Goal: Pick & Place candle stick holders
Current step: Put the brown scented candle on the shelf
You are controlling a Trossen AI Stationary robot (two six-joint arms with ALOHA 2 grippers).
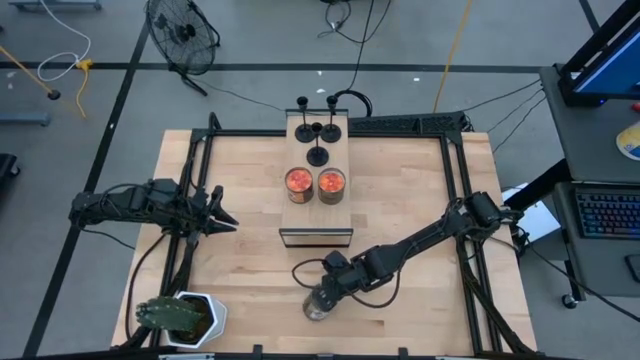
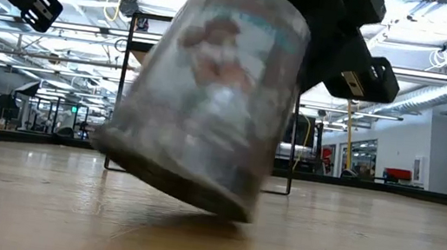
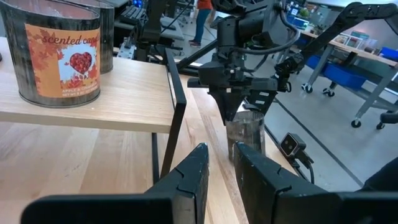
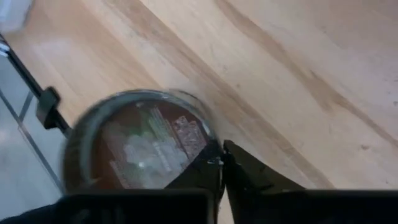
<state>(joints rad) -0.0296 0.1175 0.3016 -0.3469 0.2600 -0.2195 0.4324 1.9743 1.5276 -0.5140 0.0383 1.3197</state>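
Observation:
Three black candle stick holders [image 1: 318,128] stand upright on their disc bases at the far end of a raised wooden shelf [image 1: 315,215]; no gripper touches them. Near the table's front edge, a silvery labelled tin [image 1: 317,306] stands tilted, with my right gripper [image 1: 325,290] shut on it from above. The low view shows this tin [image 2: 206,96] large and leaning. My left gripper [image 1: 226,220] waits over the table's left part, pointing toward the shelf. In the left wrist view its fingers [image 3: 219,171] stand slightly apart, with nothing between them. My right gripper pinches the tin's top rim [image 4: 208,144], one finger over the tin's inside and one outside. The fingers slant down from the table's right side. The tin is tipped, one side of its bottom lifted, its lower edge [image 2: 229,212] on the table.
Two tins with orange-red tops [image 1: 298,182] [image 1: 331,182] stand on the shelf, nearer than the holders. A potted cactus in a white pot [image 1: 185,318] sits at the near left corner. Bare wood lies between the shelf's front edge and the tilted tin.

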